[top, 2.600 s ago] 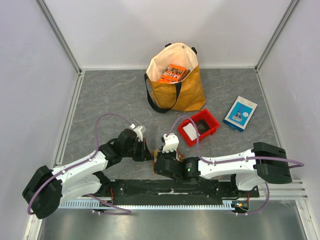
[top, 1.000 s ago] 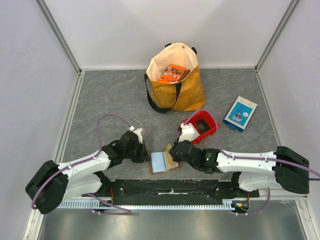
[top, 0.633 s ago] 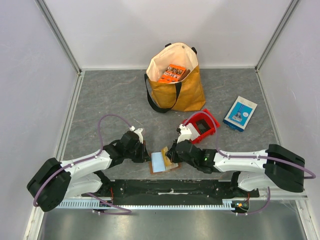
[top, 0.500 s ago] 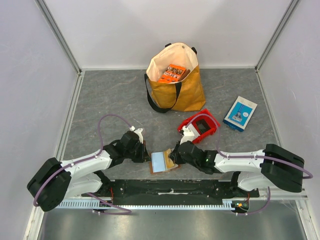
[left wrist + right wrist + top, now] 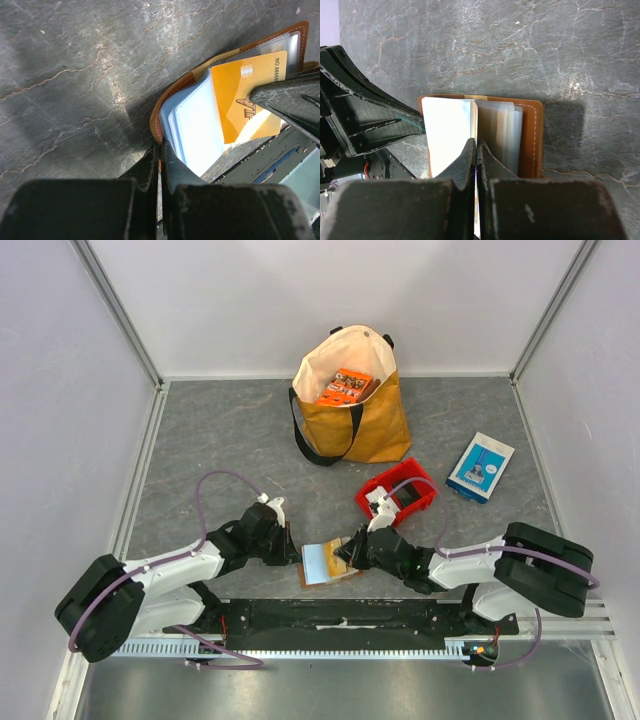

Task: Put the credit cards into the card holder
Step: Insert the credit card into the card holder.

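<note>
On the grey table (image 5: pixel 220 440), near the front edge: holder (image 5: pixel 322 562), open, between both grippers. Left gripper (image 5: pixel 293 550) clamped on its left edge. Right gripper (image 5: pixel 343 552) pressed together at the middle leaves, hold on a leaf unclear. Yellow card (image 5: pixel 247 97) in a clear sleeve.

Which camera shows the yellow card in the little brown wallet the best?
The left wrist view: the yellow card lies big and close on the open card holder, with its print showing. The top view shows the holder tiny, with the card just a small yellow patch. The right wrist view shows only page edges.
</note>
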Controlling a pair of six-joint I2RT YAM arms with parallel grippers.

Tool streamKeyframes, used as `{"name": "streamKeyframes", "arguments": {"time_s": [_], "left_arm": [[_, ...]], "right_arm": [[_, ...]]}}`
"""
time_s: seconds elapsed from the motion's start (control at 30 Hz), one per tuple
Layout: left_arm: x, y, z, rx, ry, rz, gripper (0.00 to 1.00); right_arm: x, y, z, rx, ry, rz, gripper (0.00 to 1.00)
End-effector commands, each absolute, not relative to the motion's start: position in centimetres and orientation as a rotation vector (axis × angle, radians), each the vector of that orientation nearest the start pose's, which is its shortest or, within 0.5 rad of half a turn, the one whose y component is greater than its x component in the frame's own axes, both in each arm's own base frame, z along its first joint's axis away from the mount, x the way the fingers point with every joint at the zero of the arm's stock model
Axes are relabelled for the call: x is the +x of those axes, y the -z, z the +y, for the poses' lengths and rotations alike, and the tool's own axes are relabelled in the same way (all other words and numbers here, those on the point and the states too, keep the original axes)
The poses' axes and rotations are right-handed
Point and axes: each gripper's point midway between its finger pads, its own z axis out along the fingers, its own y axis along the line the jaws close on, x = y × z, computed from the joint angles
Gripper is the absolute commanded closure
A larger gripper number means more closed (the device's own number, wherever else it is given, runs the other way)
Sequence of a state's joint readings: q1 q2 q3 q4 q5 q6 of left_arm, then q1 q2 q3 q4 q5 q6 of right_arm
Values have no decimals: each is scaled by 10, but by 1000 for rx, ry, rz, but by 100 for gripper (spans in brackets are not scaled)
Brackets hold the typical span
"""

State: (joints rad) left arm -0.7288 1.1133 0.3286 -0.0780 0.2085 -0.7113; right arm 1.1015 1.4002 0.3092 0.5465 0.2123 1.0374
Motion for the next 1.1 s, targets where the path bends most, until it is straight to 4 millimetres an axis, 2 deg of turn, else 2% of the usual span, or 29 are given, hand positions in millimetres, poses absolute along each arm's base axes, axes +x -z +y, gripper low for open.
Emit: {"name": "streamKeyframes", "arguments": {"time_s": [0.0,0.27,0.47,0.73,0.8,0.9,1.07], "left_arm": [[148,-14,-213,66,827,2627,98],[149,-14,-210,43,814,2624,98],[152,-13,-203,-16,756,2637,98],[152,-9,-198,-92,724,2651,98],[153,-11,-199,-84,730,2646,98],[153,-14,-204,-70,764,2633,98],[153,-17,-208,-50,801,2625,98]], "right_arm": [[147,-15,304,79,-1019,2346,100],[141,1,300,69,-994,2400,100],[126,8,295,36,-992,2442,100],[129,3,279,96,-915,2437,100],[128,0,283,82,-947,2432,100],[125,7,288,73,-956,2459,100],[122,9,308,48,-1031,2474,100]]}}
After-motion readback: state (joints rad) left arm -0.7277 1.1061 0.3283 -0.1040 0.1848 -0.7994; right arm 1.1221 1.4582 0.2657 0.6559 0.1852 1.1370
